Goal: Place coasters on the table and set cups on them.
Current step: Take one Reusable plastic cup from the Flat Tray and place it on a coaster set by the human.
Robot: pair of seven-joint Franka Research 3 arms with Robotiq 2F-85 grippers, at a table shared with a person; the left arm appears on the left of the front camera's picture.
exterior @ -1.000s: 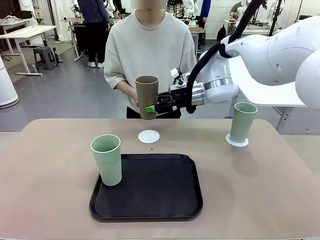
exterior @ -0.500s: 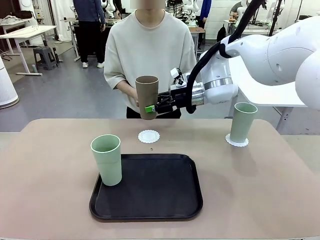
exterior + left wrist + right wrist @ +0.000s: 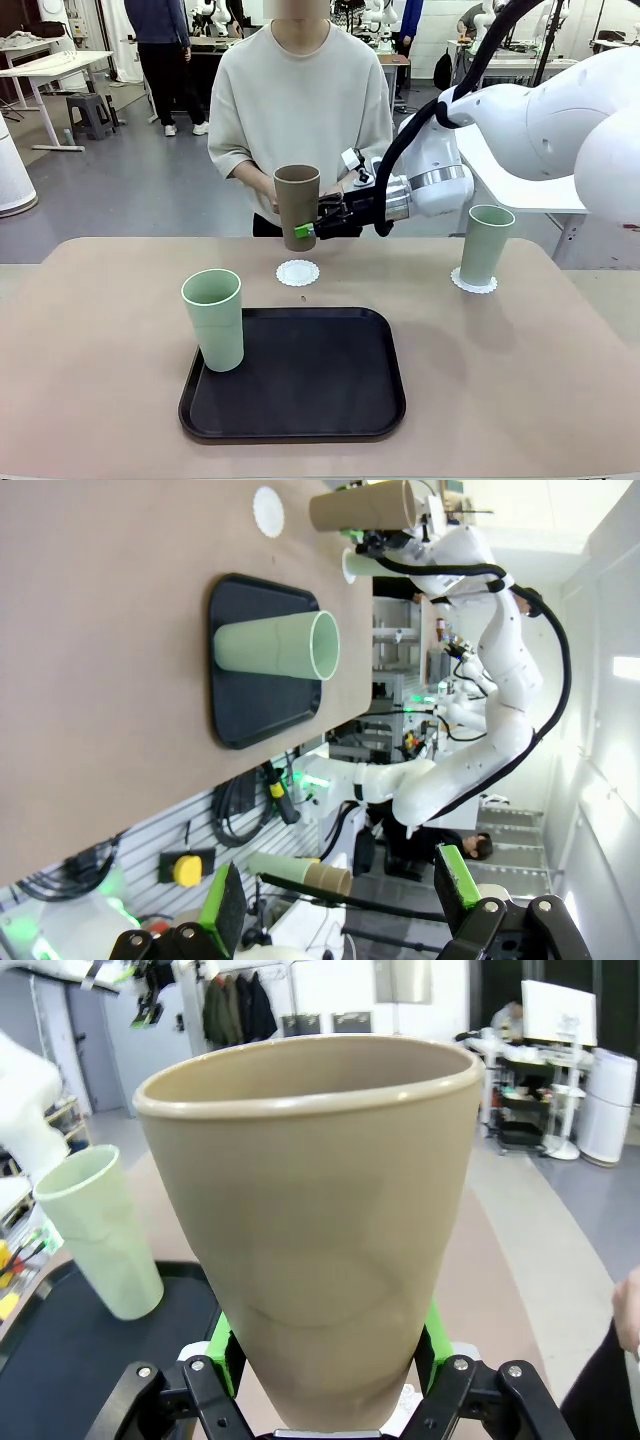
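My right gripper point(image 3: 307, 231) is shut on the brown cup point(image 3: 297, 205), holding it upright in the air above a bare white coaster point(image 3: 298, 272) on the beige-pink table point(image 3: 90, 330); in the right wrist view the brown cup point(image 3: 315, 1220) sits between the green pads. One mint cup point(image 3: 214, 319) stands on the black tray's left edge, also seen as the mint cup point(image 3: 100, 1232). The other mint cup point(image 3: 485, 244) stands on a coaster point(image 3: 473, 282) at the right. My left gripper point(image 3: 340, 895) is open, far from the table. The third coaster is hidden.
A black rounded-square tray point(image 3: 310, 375) lies in the middle near the front. A person point(image 3: 300, 100) stands at the far side just behind the brown cup, hands near it. A white table point(image 3: 530, 180) stands behind at right.
The right arm has lowered the brown cup slightly toward the coaster. The mint cups, tray and coasters have stayed put.
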